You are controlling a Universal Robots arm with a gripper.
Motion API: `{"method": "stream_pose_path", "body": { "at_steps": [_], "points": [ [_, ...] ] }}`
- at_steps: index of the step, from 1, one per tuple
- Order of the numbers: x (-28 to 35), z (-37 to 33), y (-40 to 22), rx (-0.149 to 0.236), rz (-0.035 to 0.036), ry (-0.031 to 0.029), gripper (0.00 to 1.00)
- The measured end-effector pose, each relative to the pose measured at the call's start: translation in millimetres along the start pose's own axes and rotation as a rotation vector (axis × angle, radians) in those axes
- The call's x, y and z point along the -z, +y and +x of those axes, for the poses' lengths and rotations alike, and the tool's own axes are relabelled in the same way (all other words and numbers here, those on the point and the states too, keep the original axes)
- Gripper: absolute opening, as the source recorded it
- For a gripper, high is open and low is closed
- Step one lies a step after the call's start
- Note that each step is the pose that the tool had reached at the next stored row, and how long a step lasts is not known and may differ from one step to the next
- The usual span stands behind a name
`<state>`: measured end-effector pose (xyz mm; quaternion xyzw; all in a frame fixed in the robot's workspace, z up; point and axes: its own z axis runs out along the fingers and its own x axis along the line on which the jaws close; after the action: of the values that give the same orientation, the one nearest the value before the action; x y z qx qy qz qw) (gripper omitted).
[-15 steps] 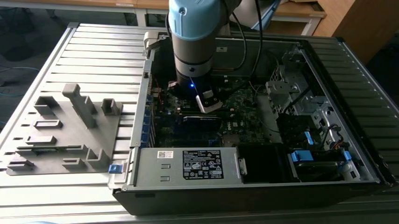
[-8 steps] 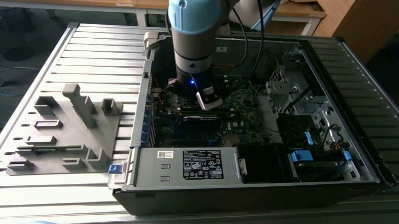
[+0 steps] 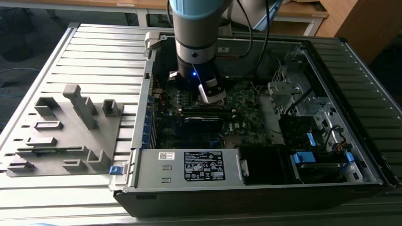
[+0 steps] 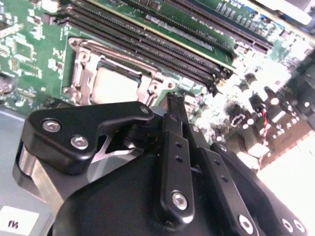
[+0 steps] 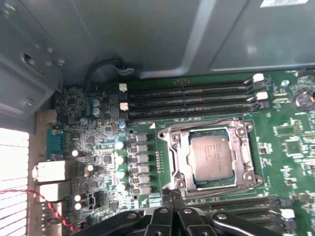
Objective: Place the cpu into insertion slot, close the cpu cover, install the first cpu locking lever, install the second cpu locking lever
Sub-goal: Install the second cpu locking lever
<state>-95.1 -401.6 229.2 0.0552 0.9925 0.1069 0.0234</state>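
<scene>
The cpu (image 5: 211,156), a dull silver square, lies flat in the insertion slot (image 5: 187,162) on the green board. The silver cpu cover (image 5: 175,158) lies down around it, framing the chip through its cut-out. A thin wire lever (image 5: 206,123) runs along the cover's side that faces the memory slots. My gripper (image 5: 172,195) is shut with nothing between its black fingers, its tips just off the cover's opposite edge, near one corner. In the second wrist view the gripper (image 4: 173,100) hangs beside the cpu (image 4: 115,84) and the cover (image 4: 80,73). In the exterior view the gripper (image 3: 212,98) is down inside the open computer case.
Long black memory slots (image 5: 187,101) run beside the socket, and more lie on its other side (image 4: 147,42). The case's grey wall (image 5: 147,34) stands close behind. A power supply (image 3: 188,167) fills the case's near end. A grey fixture plate (image 3: 63,136) lies at the exterior view's left.
</scene>
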Motion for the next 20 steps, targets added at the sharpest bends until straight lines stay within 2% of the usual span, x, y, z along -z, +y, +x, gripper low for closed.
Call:
{"method": "stream_pose_path", "body": {
  "at_steps": [4, 6, 7, 8, 10, 11, 13, 16, 20],
  "points": [
    [5.9, -0.3, 1.4, -0.001, 0.0044, -0.0007, 0.11],
    [7.0, -0.3, 1.6, -0.002, 0.0120, -0.0020, 0.11],
    [7.2, -0.3, 1.6, -0.003, 0.0182, -0.0027, 0.11],
    [7.2, -0.3, 1.6, -0.003, 0.0282, -0.0040, 0.11],
    [7.2, -0.3, 1.7, -0.004, 0.0524, -0.0072, 0.11],
    [7.2, -0.3, 1.8, -0.005, 0.0615, -0.0084, 0.11],
    [7.0, -0.3, 2.7, -0.006, 0.0716, -0.0097, 0.11],
    [6.4, -3.8, 4.9, -0.008, 0.0786, -0.0109, 0.11],
    [5.4, -12.1, 7.8, -0.012, 0.0821, -0.0121, 0.11]
  ]
}}
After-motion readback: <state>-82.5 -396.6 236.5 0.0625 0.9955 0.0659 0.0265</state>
